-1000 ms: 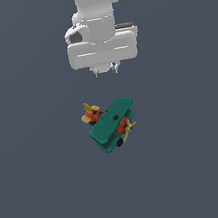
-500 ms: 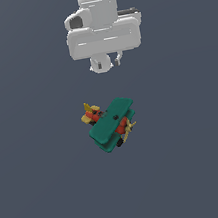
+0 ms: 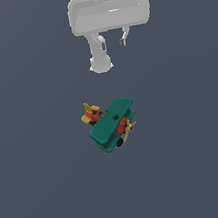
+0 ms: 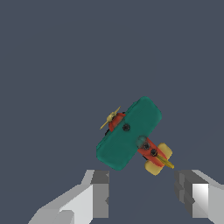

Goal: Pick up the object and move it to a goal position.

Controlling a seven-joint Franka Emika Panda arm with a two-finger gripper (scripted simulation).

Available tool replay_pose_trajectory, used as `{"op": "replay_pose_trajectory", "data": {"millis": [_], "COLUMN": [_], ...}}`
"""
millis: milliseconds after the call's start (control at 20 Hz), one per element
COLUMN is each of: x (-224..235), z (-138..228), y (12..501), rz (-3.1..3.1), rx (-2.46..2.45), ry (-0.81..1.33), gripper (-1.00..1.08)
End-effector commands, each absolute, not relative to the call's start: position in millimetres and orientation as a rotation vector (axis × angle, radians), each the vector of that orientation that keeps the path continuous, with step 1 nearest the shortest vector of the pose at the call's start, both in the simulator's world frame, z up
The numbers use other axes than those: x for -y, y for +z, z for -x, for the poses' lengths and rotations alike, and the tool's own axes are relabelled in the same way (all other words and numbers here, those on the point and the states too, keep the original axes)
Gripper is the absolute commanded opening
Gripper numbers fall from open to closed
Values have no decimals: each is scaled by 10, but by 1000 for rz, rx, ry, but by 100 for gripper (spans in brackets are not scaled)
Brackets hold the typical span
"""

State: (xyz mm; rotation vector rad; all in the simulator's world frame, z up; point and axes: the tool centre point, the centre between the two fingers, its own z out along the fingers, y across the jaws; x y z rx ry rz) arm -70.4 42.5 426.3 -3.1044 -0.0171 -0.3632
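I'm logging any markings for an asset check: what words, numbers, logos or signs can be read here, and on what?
None: no readable text shows in either view. The toy biplane has plain teal wings and only dark round spots, the gripper is bare grey-white, and the floor is blank.

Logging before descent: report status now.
Gripper open, empty, above and apart from biplane. Biplane on floor, not yet grasped. Nothing in the way.

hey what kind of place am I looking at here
Most likely a simulated robot test scene, not a real room: a flat, featureless grey floor, a plain white gripper hanging open, and a lone toy plane lying below it.
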Motion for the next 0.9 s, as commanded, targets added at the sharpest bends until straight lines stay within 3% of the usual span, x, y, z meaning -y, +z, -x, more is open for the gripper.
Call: {"op": "replay_pose_trajectory", "data": {"millis": [0,850], "x": [-491,-1003], "z": [735,1022], "y": [4416,5247], "rz": [3106,3151], "rx": [23,71], "ry": [-410,-708], "gripper": [28,28]}}
